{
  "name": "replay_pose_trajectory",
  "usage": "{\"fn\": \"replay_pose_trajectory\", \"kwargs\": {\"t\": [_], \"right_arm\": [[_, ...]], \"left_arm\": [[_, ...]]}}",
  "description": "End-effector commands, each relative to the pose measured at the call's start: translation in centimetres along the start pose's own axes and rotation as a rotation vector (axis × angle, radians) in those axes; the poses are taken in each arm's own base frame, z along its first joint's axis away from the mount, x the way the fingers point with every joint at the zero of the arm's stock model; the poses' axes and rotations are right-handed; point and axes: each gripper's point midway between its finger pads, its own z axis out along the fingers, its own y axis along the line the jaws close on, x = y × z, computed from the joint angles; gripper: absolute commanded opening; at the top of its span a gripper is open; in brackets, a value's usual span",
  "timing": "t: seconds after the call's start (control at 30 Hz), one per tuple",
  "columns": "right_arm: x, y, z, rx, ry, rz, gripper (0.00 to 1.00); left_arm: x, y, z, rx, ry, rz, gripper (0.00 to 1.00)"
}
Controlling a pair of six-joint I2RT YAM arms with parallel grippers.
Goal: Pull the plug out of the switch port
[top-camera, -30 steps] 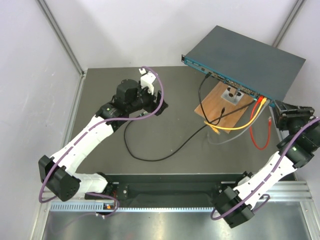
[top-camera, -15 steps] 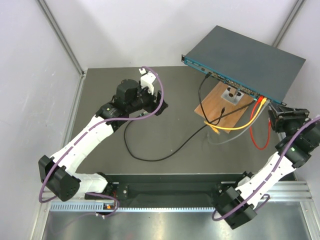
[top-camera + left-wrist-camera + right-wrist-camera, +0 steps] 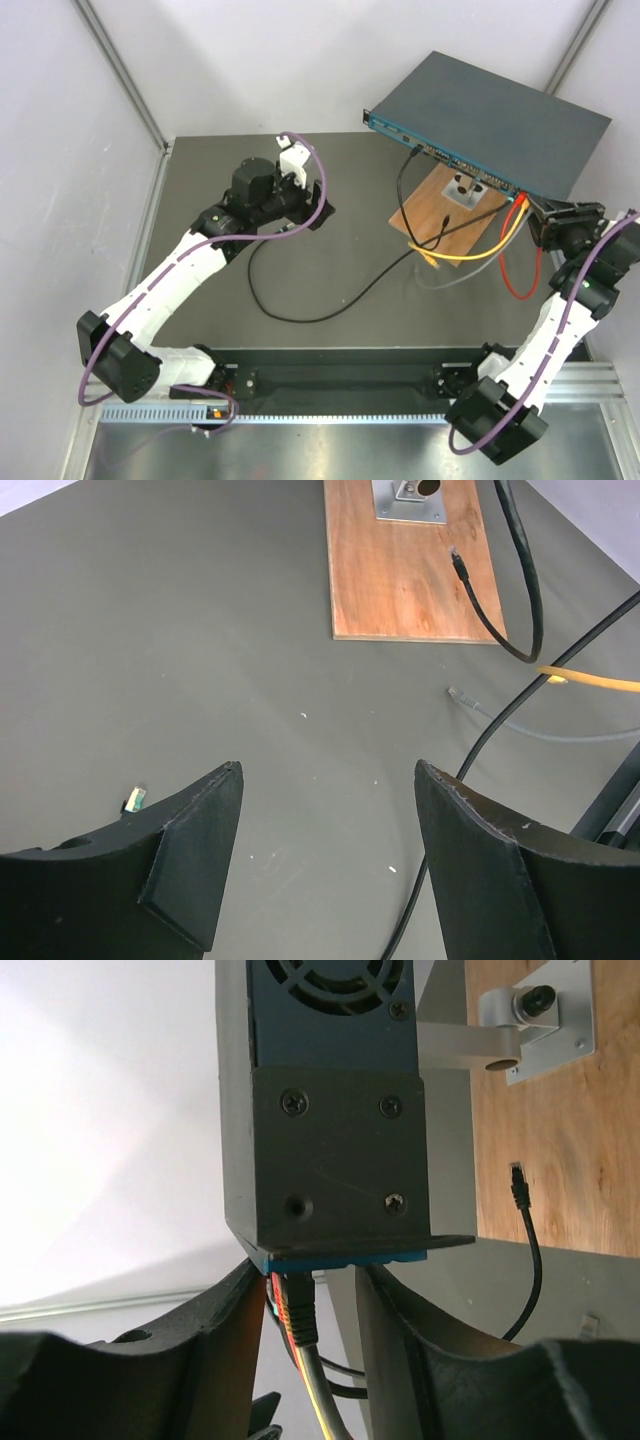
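Observation:
The switch [image 3: 495, 115], a flat dark grey-blue box with a teal socket face, sits at the back right. Its end bracket [image 3: 335, 1150] fills the right wrist view. A dark plug [image 3: 301, 1305] sits in a port at that end, beside red, orange and yellow cables [image 3: 520, 203]. My right gripper [image 3: 310, 1272] is open, one finger on each side of this plug; the right finger [image 3: 390, 1330] stands clear of it. Another black cable [image 3: 413, 152] is plugged in further left. My left gripper [image 3: 330, 772] hangs open over bare table, far from the switch [image 3: 322, 212].
A wooden board [image 3: 445, 218] with a metal bracket [image 3: 463, 188] lies in front of the switch. A loose grey cable end [image 3: 458, 694], a yellow cable [image 3: 590, 682] and a long black cable [image 3: 300, 315] trail over the dark table. White walls stand close behind and to the right.
My right gripper has moved left and toward the switch's right end, bringing its fingers round the plugs there. The left arm has stayed put.

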Motion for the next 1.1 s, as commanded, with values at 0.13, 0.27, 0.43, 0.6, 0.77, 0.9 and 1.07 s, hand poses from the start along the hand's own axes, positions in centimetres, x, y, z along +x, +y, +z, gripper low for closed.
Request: {"fn": "replay_pose_trajectory", "kwargs": {"t": [0.13, 0.27, 0.43, 0.6, 0.77, 0.9, 1.07], "right_arm": [[-3.0, 1.5, -1.8, -0.043, -0.098, -0.049, 0.4], [-3.4, 2.0, -1.7, -0.058, -0.104, -0.052, 0.4], [-2.8, 1.5, -1.7, -0.055, -0.084, -0.041, 0.38], [-2.5, 1.5, -1.6, -0.066, -0.07, -0.035, 0.37], [-3.2, 2.0, -1.2, -0.072, -0.08, -0.027, 0.31], [-3.2, 2.0, -1.0, -0.074, -0.079, -0.027, 0.24], [-1.8, 1.5, -0.1, -0.058, -0.044, -0.02, 0.23]], "left_arm": [[-0.7, 0.3, 0.0, -0.005, -0.025, 0.028, 0.74], [-0.5, 0.3, 0.0, -0.005, -0.019, 0.028, 0.74], [-0.5, 0.3, 0.2, -0.001, -0.02, 0.027, 0.74], [-0.5, 0.2, 0.1, 0.001, -0.02, 0.024, 0.74], [-0.5, 0.2, 0.2, 0.004, -0.021, 0.019, 0.73], [-0.5, 0.1, 0.2, 0.007, -0.021, 0.016, 0.72], [-0.4, 0.2, 0.2, 0.006, -0.02, 0.013, 0.72]]}}
